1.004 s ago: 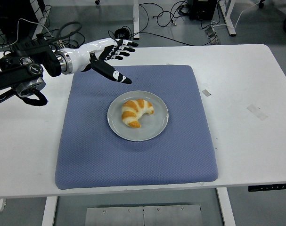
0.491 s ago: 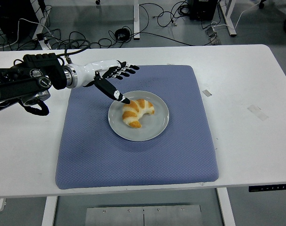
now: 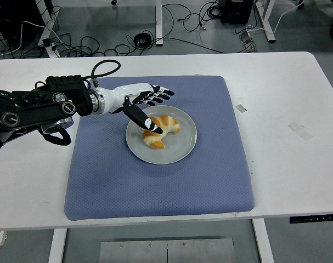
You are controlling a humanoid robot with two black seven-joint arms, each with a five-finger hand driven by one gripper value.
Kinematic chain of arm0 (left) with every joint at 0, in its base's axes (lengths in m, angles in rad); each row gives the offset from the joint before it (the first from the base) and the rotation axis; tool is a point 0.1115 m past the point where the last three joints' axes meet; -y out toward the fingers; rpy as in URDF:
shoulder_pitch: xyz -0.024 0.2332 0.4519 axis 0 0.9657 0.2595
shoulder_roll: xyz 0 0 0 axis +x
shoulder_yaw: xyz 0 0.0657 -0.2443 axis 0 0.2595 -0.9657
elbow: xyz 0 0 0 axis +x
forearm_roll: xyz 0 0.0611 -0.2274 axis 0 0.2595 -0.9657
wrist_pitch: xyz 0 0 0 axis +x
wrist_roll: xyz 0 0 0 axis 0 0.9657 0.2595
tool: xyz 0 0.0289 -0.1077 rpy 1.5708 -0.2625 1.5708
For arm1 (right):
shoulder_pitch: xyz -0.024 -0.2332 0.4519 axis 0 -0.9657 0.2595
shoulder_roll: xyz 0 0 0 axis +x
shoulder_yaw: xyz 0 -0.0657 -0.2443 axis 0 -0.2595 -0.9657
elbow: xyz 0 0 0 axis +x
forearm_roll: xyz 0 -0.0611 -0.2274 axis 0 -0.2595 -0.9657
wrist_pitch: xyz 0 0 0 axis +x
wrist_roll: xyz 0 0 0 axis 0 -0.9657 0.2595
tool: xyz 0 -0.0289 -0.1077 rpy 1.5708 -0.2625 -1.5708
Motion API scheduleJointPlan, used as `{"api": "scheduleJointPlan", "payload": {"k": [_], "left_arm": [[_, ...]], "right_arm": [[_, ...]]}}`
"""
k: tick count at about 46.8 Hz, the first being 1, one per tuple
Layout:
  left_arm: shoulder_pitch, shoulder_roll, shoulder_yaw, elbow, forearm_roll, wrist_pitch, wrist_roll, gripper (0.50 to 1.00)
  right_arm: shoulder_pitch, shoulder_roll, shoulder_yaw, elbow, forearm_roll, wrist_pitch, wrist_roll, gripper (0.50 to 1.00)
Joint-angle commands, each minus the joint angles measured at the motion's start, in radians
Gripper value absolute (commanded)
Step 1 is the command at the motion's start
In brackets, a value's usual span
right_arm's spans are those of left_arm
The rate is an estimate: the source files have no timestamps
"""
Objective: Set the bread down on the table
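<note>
A golden croissant [image 3: 162, 131] lies on a grey plate [image 3: 180, 150] in the middle of a blue mat [image 3: 155, 186]. My left hand [image 3: 151, 107] reaches in from the left, just over the plate's far left rim. Its fingers are spread open above the croissant's far side, and its thumb [image 3: 147, 123] points down onto the bread's left end. Nothing is held. The right arm does not show.
The blue mat covers the centre of the white table [image 3: 287, 159]. Small bits of tape [image 3: 299, 130] lie on the table to the right of the mat. Cables run over the floor beyond the far edge.
My left hand has travelled right and toward the near edge, from the mat's far left corner to over the plate, with the thumb now at the croissant.
</note>
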Motion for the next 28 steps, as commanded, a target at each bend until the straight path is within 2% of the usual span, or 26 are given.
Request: {"api": "scheduleJointPlan", "payload": {"k": [1, 15, 28], "left_arm": [[0.002, 0.0, 0.004, 0.002, 0.0, 0.0, 0.0, 0.957], [0.028, -0.002, 0.006, 0.028, 0.0, 0.0, -0.003, 0.948], [0.053, -0.043, 0.007, 0.042, 0.003, 0.001, -0.005, 0.936]], "right_arm": [[0.0, 0.0, 0.0, 0.0, 0.0, 0.0, 0.001, 1.0], [0.0, 0.0, 0.0, 0.0, 0.0, 0.0, 0.001, 1.0], [0.0, 0.0, 0.0, 0.0, 0.0, 0.0, -0.001, 1.0]]}}
